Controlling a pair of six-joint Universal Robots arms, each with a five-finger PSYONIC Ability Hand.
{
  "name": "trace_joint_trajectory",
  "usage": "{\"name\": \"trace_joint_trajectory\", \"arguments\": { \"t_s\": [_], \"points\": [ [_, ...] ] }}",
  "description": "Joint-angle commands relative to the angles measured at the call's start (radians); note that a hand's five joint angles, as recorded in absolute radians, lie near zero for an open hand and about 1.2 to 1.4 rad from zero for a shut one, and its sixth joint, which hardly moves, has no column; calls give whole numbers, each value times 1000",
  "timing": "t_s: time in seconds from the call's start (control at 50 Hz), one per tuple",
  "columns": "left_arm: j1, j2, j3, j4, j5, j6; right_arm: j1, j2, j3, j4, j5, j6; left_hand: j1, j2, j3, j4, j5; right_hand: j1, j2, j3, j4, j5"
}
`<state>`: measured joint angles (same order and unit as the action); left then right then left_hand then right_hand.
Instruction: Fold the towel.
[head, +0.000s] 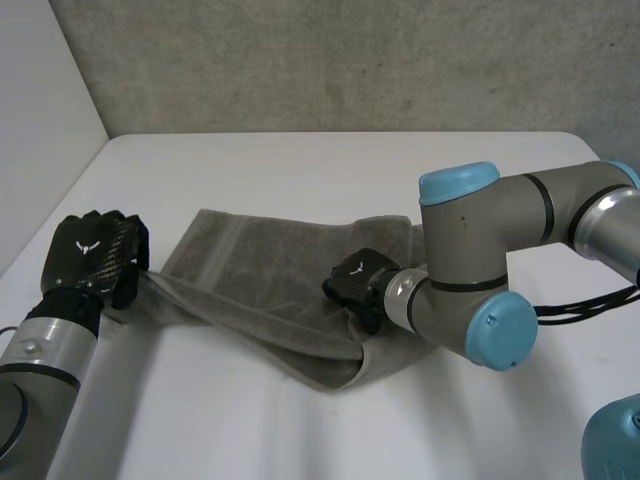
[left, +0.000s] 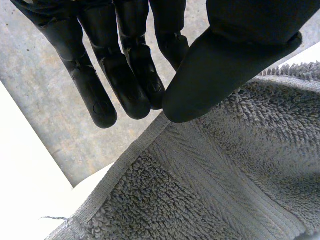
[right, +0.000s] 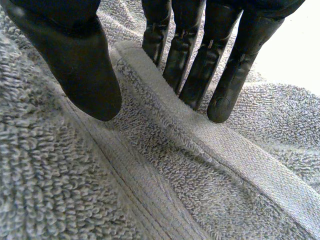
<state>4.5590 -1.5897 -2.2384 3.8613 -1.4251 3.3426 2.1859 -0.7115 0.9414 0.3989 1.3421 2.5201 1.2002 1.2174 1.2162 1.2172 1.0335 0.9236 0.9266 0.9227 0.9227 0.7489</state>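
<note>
Nearest me, two hands are at one grey towel. My left hand is clamped on its left end, thumb against fingers, with the cloth hanging slack down to the counter, and my right hand has a raised hem near the towel's right end between its parted thumb and fingers. Beyond them the rest of the towel lies rumpled across the middle of the one white counter, with a grey wall behind.

The head camera sits behind and between the arms. It looks down over the white table toward a grey wall. The left wrist camera looks along the left hand and the right one along the right hand. Both are very near the grey towel, which all three views share.
</note>
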Motion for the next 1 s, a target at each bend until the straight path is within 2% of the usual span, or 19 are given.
{"name": "trace_joint_trajectory", "arguments": {
  "t_s": [0.02,0.08,0.12,0.16,0.24,0.38,0.4,0.44,0.46,0.5,0.62,0.66,0.68,0.72,0.78,0.82,0.84,0.88,1.0],
  "points": [
    [0,-1,0,0,0,0,0,3,8,-45,3,0,196,179,180,179,188,22,19,23,23,22],
    [0,-1,0,0,0,0,0,3,11,-52,3,0,196,179,180,179,188,101,98,102,102,101],
    [0,-1,0,0,0,0,0,1,10,-57,3,0,196,179,180,179,188,384,381,385,385,384],
    [0,-1,2,1,0,0,0,-2,8,-61,8,0,196,179,180,179,188,472,469,473,473,472],
    [0,-3,0,1,0,0,-2,-23,11,-64,35,3,196,179,180,179,188,473,470,474,474,473],
    [2,-4,3,0,0,2,-41,-286,153,-77,63,13,196,179,180,179,188,473,470,474,474,473],
    [2,-4,3,0,0,2,-41,-287,154,-77,63,13,196,179,180,179,188,473,470,474,474,473],
    [2,-4,5,0,0,3,-118,-424,247,-91,62,17,196,179,180,179,188,473,470,474,474,473],
    [2,-4,5,0,0,3,-118,-425,247,-91,62,17,196,179,180,179,188,473,470,474,474,473],
    [2,-4,6,-3,0,5,-194,-535,351,-95,62,17,196,179,180,179,188,473,470,474,474,473],
    [6,8,8,-13,0,6,-311,-654,502,-95,55,5,196,179,180,179,188,473,470,474,474,473],
    [11,16,5,-20,0,23,-394,-753,603,-98,43,-3,196,179,180,179,188,473,470,474,474,473],
    [11,16,5,-20,0,23,-394,-753,603,-98,43,-3,196,179,180,179,188,473,470,474,474,473],
    [11,28,5,-31,0,46,-489,-831,687,-112,0,-20,196,179,180,179,188,473,470,474,474,473],
    [12,57,5,-72,0,120,-529,-864,718,-118,-34,-30,196,179,180,179,188,473,470,474,474,473],
    [11,91,19,-130,0,197,-595,-942,750,-115,-101,-26,196,179,180,179,188,473,470,474,474,473],
    [11,91,19,-131,0,198,-595,-942,751,-115,-101,-26,196,179,180,179,188,473,470,474,474,473],
    [9,157,42,-205,-2,241,-646,-1031,752,-111,-167,-12,196,179,180,179,188,473,470,474,474,473],
    [-5,269,118,-344,-5,242,-678,-1129,680,-107,-195,36,196,179,180,179,188,473,470,474,474,473]
  ]
}}
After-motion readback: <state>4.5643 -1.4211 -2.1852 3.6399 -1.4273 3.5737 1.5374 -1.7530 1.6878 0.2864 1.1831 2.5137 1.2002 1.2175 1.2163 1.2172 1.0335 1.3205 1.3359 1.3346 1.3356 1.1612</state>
